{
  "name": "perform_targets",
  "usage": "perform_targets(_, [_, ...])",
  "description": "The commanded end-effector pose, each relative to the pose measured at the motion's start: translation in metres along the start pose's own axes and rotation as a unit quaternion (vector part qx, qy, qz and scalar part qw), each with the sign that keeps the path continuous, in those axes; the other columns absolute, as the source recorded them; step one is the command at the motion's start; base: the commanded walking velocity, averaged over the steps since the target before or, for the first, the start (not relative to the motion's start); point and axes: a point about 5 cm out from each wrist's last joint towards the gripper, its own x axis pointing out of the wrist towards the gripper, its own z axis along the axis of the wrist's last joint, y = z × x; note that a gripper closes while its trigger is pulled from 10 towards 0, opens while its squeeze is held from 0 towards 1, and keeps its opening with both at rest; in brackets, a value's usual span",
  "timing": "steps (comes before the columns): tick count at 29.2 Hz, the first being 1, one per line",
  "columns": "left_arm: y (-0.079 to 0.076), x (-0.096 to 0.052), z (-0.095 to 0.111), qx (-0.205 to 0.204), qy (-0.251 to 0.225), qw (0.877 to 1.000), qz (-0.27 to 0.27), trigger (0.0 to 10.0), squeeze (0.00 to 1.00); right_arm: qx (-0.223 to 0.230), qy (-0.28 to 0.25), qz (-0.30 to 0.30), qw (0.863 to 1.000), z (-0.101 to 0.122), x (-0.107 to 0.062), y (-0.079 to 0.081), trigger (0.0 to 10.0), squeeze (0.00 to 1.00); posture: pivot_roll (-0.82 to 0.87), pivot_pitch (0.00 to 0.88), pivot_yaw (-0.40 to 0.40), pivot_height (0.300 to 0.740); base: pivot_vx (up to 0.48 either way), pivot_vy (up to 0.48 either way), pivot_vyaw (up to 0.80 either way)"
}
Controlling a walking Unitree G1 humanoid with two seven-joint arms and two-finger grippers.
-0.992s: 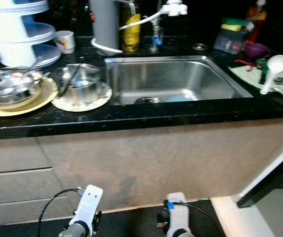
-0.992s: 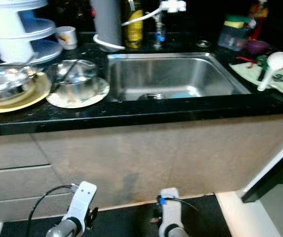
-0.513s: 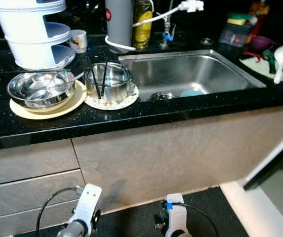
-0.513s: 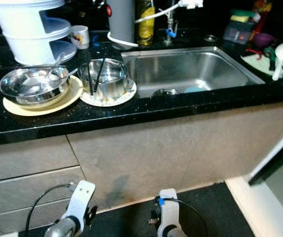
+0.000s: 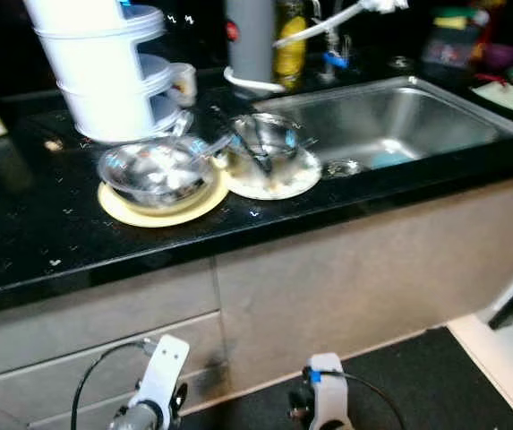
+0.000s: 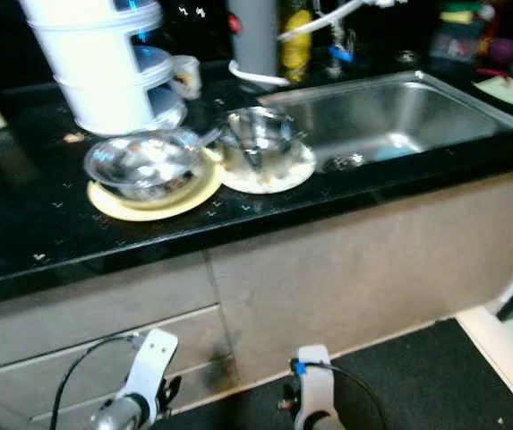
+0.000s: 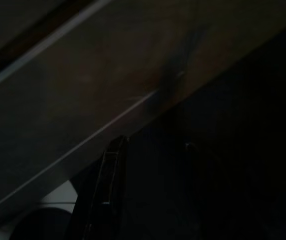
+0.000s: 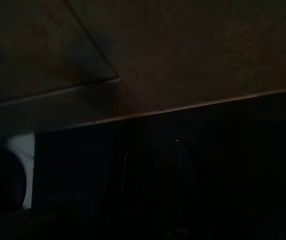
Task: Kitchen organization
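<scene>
A steel bowl (image 5: 153, 170) sits on a yellow plate (image 5: 159, 208) on the black counter (image 5: 23, 242). Beside it, nearer the sink, a smaller steel bowl (image 5: 265, 141) with dark utensils in it stands on a white plate (image 5: 278, 182). The steel sink (image 5: 399, 116) lies to the right, with a blue item by its drain. Both silver arms hang low in front of the cabinet, the left arm (image 5: 159, 390) and the right arm (image 5: 322, 399). My left gripper (image 7: 152, 145) and right gripper (image 8: 155, 145) show dimly against the cabinet front and dark floor.
A white stacked container (image 5: 104, 67) and a mug (image 5: 183, 82) stand behind the bowls. A grey cylinder (image 5: 251, 40), a yellow bottle (image 5: 288, 45) and a white tap hose (image 5: 328, 22) line the back. Drawer fronts (image 5: 86, 322) lie below the counter, a dark mat (image 5: 435, 385) underfoot.
The whole picture has slid right, so the camera has turned left: the bowls now sit centre and the sink at the right. Both arms still hang low.
</scene>
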Motion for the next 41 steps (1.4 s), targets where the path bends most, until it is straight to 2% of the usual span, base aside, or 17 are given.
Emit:
perform_targets(1, [0.001,-0.001,-0.004,0.004,0.007,1.000,-0.003,10.0,0.00,0.011,0.012,-0.004,1.000,-0.009,-0.003,0.001,10.0,0.00,-0.03,0.148,-0.013,0.740,0.000,0.000,0.00])
perform_targets(12, [-0.005,-0.001,-0.006,0.022,0.016,0.999,-0.026,10.0,0.00,0.012,0.013,-0.007,1.000,-0.012,-0.005,-0.002,10.0,0.00,-0.03,0.155,-0.014,0.740,0.000,0.000,0.00])
perform_targets(20, [-0.005,-0.001,-0.007,0.023,0.017,0.999,-0.024,10.0,0.00,0.012,0.013,-0.009,1.000,-0.013,-0.006,-0.004,10.0,0.00,-0.03,0.155,-0.014,0.740,0.000,-0.464,0.00])
perform_targets(24, [-0.004,-0.001,-0.006,0.016,0.017,1.000,-0.013,10.0,0.00,0.011,0.013,-0.011,1.000,-0.013,-0.006,-0.005,10.0,0.00,-0.03,0.156,-0.013,0.740,0.000,0.000,0.00])
perform_targets(26, [-0.001,-0.001,-0.005,0.027,0.007,1.000,-0.003,10.0,0.00,0.007,0.010,-0.007,1.000,-0.013,-0.007,-0.005,10.0,0.00,-0.03,0.154,-0.012,0.740,0.000,0.000,0.00])
perform_targets(34, [0.007,-0.010,0.000,0.022,-0.029,0.999,0.018,10.0,0.00,-0.007,-0.012,0.025,1.000,-0.003,-0.004,0.001,10.0,0.00,-0.03,0.157,-0.013,0.740,0.000,0.000,0.00])
perform_targets(37, [0.010,-0.028,0.008,0.071,-0.061,0.995,-0.026,10.0,0.00,-0.018,-0.030,0.063,0.997,0.008,-0.001,0.007,10.0,0.00,-0.03,0.157,-0.016,0.740,0.000,0.000,0.00])
perform_targets(39, [0.009,-0.041,0.013,0.137,-0.065,0.986,-0.076,10.0,0.00,-0.036,-0.033,0.089,0.995,0.012,-0.001,0.010,10.0,0.00,-0.03,0.160,-0.022,0.740,0.000,0.000,0.00])
perform_targets(41, [0.008,-0.052,0.019,0.181,-0.066,0.974,-0.116,10.0,0.00,-0.055,-0.033,0.103,0.993,0.014,-0.001,0.012,10.0,0.00,-0.03,0.161,-0.026,0.740,0.000,0.000,0.00])
